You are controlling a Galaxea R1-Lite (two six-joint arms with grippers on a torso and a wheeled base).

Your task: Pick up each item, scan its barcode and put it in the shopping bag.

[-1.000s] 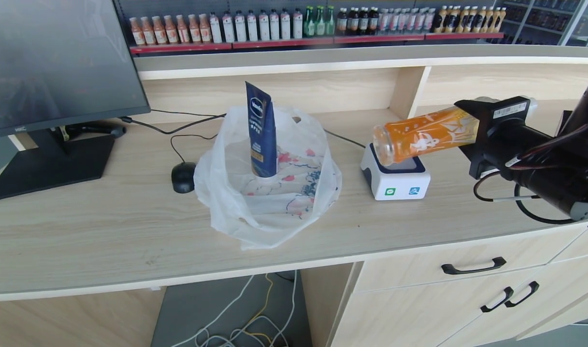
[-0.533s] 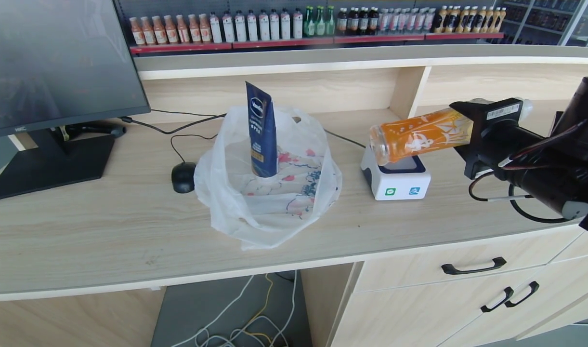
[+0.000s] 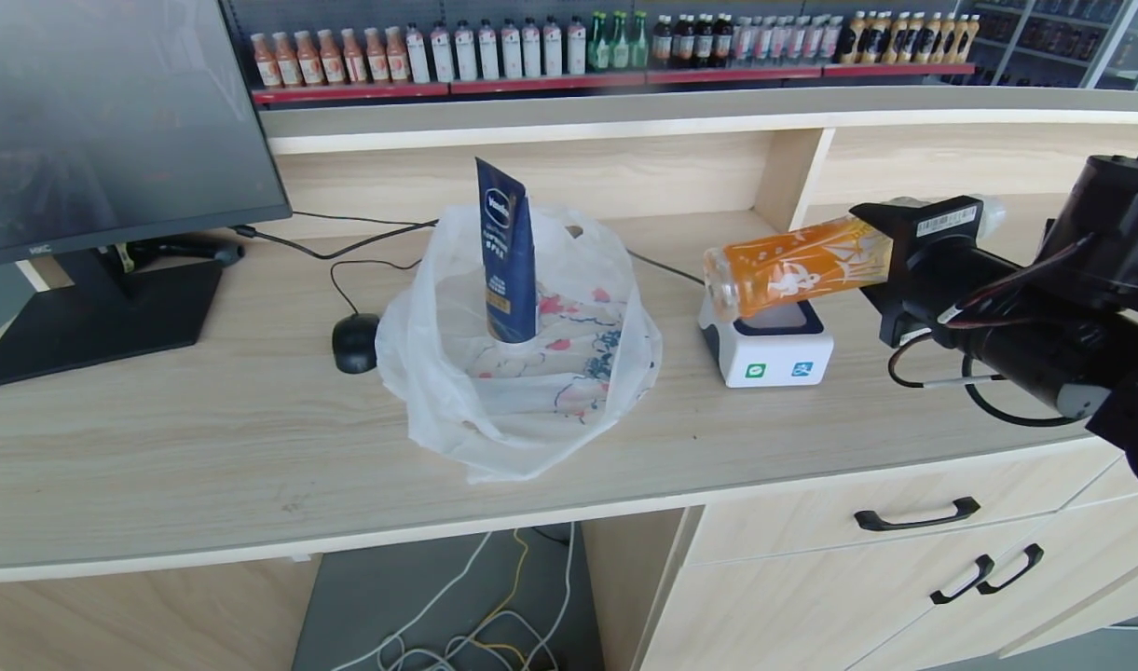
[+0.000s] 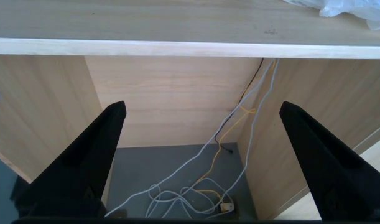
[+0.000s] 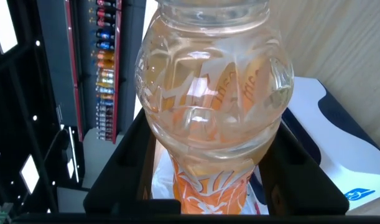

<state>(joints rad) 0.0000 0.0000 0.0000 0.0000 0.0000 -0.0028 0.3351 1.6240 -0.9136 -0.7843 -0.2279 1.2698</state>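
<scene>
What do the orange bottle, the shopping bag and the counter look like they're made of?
The orange bottle looks like clear glossy plastic: ribbed, see-through base, printed label. The shopping bag is thin translucent plastic film, crumpled, with the tube showing through. The counter shows pale matte wood grain, probably laminate.

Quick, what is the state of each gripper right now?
Left gripper: open, holding nothing.
Right gripper: closed on the orange bottle.
</scene>
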